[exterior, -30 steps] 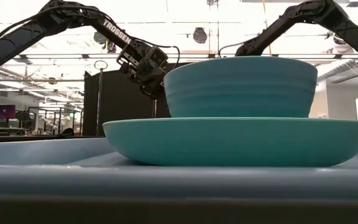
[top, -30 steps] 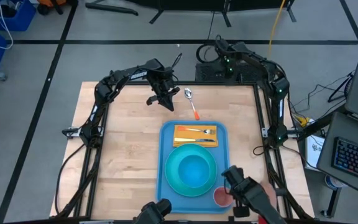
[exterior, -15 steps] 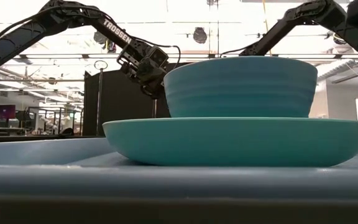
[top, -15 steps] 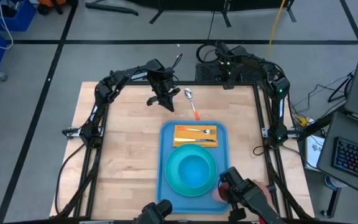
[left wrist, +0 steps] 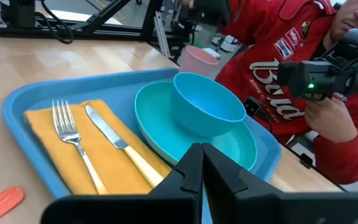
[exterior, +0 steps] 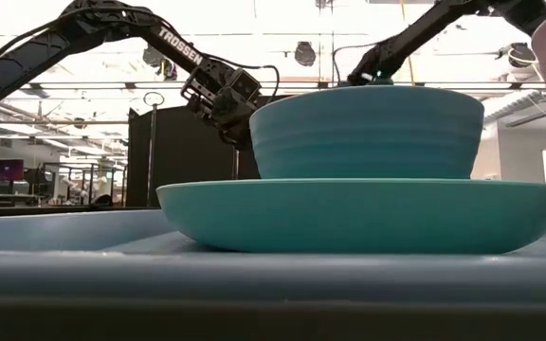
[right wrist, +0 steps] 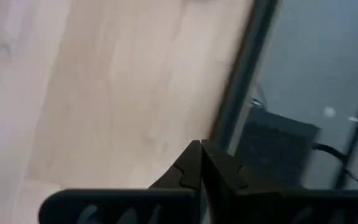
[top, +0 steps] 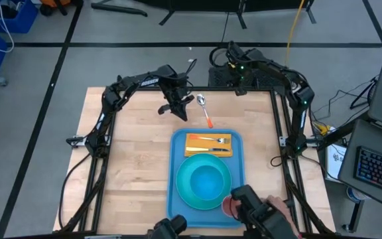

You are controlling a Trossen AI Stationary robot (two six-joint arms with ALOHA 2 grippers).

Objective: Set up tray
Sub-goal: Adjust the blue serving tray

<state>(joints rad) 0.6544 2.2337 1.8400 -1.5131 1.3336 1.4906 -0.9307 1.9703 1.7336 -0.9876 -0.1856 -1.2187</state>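
The light-blue tray (top: 178,151) (left wrist: 17,102) lies on the wooden table. It carries a turquoise plate (top: 186,191) with a bowl (top: 206,179) (left wrist: 207,102) on it. It also carries a yellow napkin (top: 194,139) bearing a fork (left wrist: 67,134) and a knife (left wrist: 114,140). An orange-handled spoon (top: 205,111) lies on the table past the tray's far edge. My left gripper (top: 180,109) (left wrist: 201,149) hovers shut just left of the spoon. My right gripper (top: 234,60) (right wrist: 201,146) is shut at the table's far edge. A person's hand holds a pink cup (top: 229,206) (left wrist: 197,59) at the tray's near right corner.
A person in a red jacket (left wrist: 278,37) stands at the table's near edge, a black hand-held device over the cup. The metal frame (top: 278,119) runs along the table's right side. Bare wood (top: 125,159) lies left of the tray.
The person's hand has carried the pink cup a little toward the table's left, over the tray's near right corner; the cup now shows at the low view's right edge. My right arm has swung slightly toward the table's left along the far edge.
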